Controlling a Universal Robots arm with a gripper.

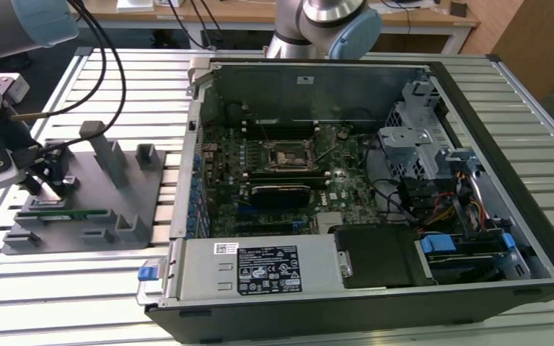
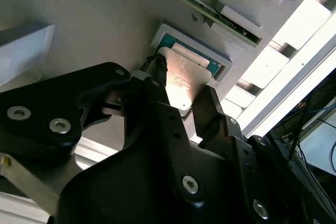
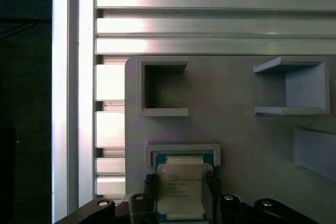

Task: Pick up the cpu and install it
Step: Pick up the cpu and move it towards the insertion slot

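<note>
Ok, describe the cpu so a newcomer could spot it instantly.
Find the grey fixture plate on the exterior view's left of the open computer case. The cpu sits in a shallow framed recess there, pinched by the gripper: a silvery square, unlike the long green memory stick nearby.

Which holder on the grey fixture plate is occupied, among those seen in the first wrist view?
The low square frame nearest the gripper: it holds the cpu. The two open-sided bracket holders beyond it are empty.
</note>
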